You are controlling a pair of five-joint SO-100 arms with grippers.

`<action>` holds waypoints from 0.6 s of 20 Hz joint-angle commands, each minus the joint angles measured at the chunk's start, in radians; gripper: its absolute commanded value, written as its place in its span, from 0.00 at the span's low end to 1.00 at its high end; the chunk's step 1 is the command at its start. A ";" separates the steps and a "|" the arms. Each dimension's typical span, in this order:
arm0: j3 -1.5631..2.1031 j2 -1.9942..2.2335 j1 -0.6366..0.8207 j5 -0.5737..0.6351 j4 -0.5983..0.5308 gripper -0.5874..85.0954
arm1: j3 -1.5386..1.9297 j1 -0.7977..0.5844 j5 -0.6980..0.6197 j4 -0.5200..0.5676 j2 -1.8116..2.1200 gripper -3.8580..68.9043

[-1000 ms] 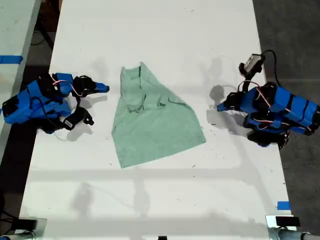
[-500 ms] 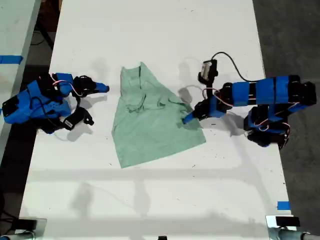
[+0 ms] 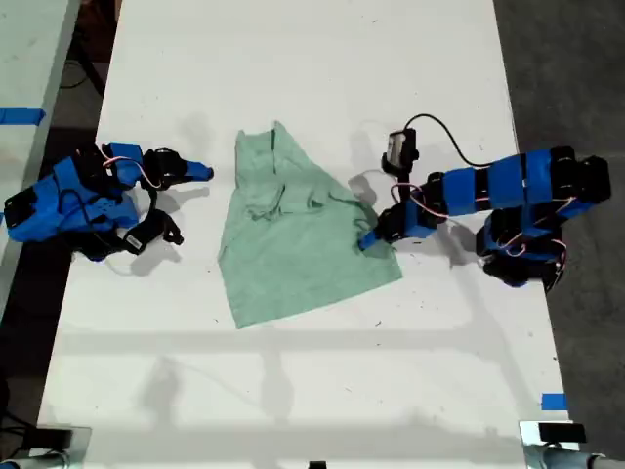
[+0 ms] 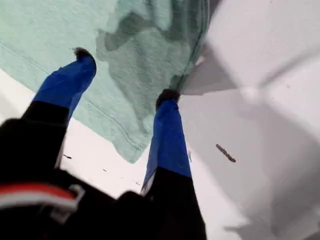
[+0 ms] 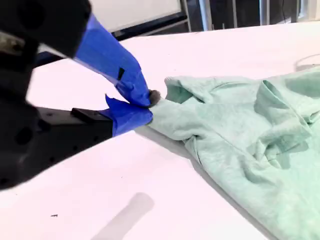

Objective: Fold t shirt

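The t shirt (image 3: 293, 230) is a pale mint-green, wrinkled cloth lying partly folded in the middle of the white table (image 3: 322, 381). My first gripper (image 3: 369, 234) reaches in from the exterior view's right and sits at the shirt's right edge. In the first wrist view the gripper (image 4: 125, 77) is open, one fingertip (image 4: 82, 56) over the t shirt (image 4: 45, 45) and the other at its hem. My second gripper (image 3: 200, 173) rests at the exterior view's left, a short gap from the shirt. In the second wrist view it (image 5: 147, 102) is shut and empty, with the t shirt (image 5: 240, 145) beyond.
The first arm's base (image 3: 532, 234) stands by the table's right edge in the exterior view, its camera cable (image 3: 439, 127) looping above. Blue tape (image 3: 553, 402) marks the near right edge. A second table with blue tape (image 3: 20, 115) stands at the exterior view's left.
My first arm has stretched out from its folded pose toward the shirt's right edge and now sits low there with fingers open. My second arm has not moved.
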State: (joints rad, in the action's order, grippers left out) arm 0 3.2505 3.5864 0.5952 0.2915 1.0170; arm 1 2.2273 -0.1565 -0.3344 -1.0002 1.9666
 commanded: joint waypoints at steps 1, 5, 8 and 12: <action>0.034 0.009 0.005 0.006 -0.003 0.00 | -0.017 -0.003 -0.014 -0.003 0.028 0.41; 0.034 0.009 0.005 0.006 -0.003 0.00 | -0.094 0.006 -0.031 -0.015 -0.121 0.41; 0.034 0.009 0.005 0.006 -0.003 0.00 | -0.262 0.017 -0.041 -0.138 -0.304 0.36; 0.035 0.009 0.005 0.006 -0.003 0.00 | -0.376 0.038 -0.038 -0.199 -0.388 0.07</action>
State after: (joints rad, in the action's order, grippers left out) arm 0 3.2505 3.5864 0.5952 0.2915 1.0170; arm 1 1.8807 -0.1227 -0.3682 -1.1597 1.5892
